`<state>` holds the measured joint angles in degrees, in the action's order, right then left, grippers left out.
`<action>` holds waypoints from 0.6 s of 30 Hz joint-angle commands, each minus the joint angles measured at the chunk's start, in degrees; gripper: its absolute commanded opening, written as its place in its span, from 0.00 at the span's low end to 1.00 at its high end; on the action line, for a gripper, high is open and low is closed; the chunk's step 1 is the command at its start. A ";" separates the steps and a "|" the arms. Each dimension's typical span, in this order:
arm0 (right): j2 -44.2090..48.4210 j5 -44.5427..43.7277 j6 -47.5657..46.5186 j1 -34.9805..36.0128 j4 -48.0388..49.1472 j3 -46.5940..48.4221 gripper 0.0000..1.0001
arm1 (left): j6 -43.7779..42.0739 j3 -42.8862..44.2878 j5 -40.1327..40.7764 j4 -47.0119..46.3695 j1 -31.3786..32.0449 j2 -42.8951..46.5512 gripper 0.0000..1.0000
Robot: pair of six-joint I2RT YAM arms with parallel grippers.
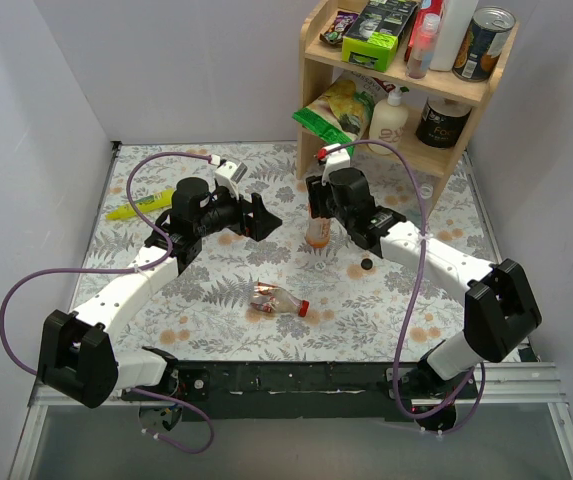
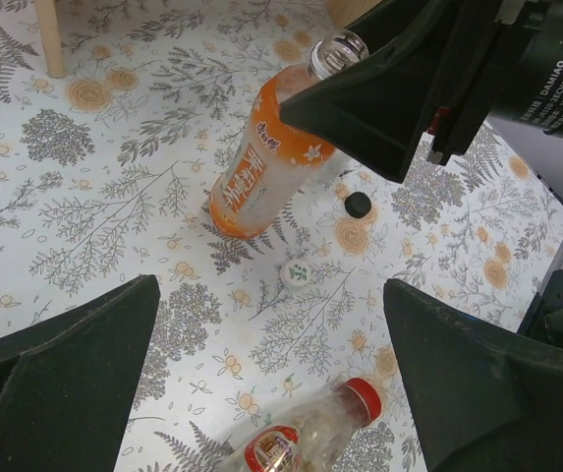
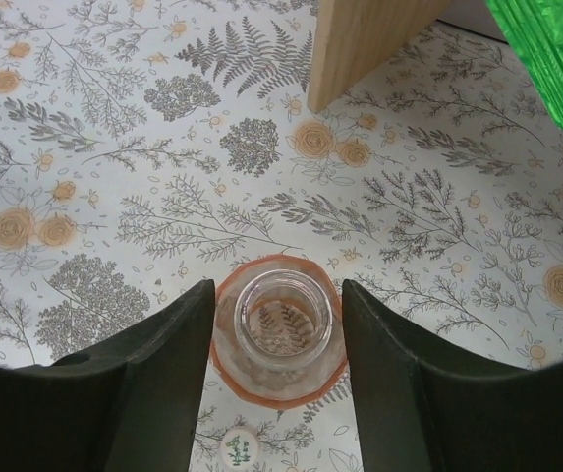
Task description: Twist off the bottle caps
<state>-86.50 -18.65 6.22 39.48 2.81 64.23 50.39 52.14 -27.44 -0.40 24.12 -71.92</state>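
Observation:
The orange bottle (image 1: 317,229) stands upright with its mouth open. My right gripper (image 1: 320,203) is open; its fingers straddle the neck without touching it, as the right wrist view (image 3: 283,320) shows. The bottle also shows in the left wrist view (image 2: 261,172). A whitish cap (image 2: 299,274) and a black cap (image 2: 358,205) lie loose beside it. The reddish-labelled bottle (image 1: 276,301) lies on its side with its red cap (image 2: 363,398) on. My left gripper (image 1: 263,218) is open and empty, above and left of it. A yellow bottle (image 1: 141,206) lies far left. No dark-blue-labelled bottle shows.
A wooden shelf (image 1: 402,80) at the back right holds tins, packets and a white pump bottle (image 1: 390,116). Its leg (image 3: 360,44) stands just behind the orange bottle. A green packet (image 1: 328,122) hangs off the lower shelf. White walls close in the left and back.

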 commanded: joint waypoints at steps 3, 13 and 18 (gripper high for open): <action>-1.22 0.20 0.20 -0.29 -1.14 3.97 0.66 | -0.21 1.91 -0.86 0.05 0.05 0.90 0.98; 0.98 1.25 -0.77 -0.37 -1.67 6.00 0.91 | -1.17 1.91 -1.91 0.05 0.05 1.08 0.98; 6.42 1.78 0.37 -0.37 -1.40 4.60 0.92 | -7.57 2.00 -5.42 3.12 1.10 0.03 0.98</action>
<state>-86.54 -17.47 5.87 39.33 -0.21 67.29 48.80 52.14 -29.23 -0.23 24.16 -71.92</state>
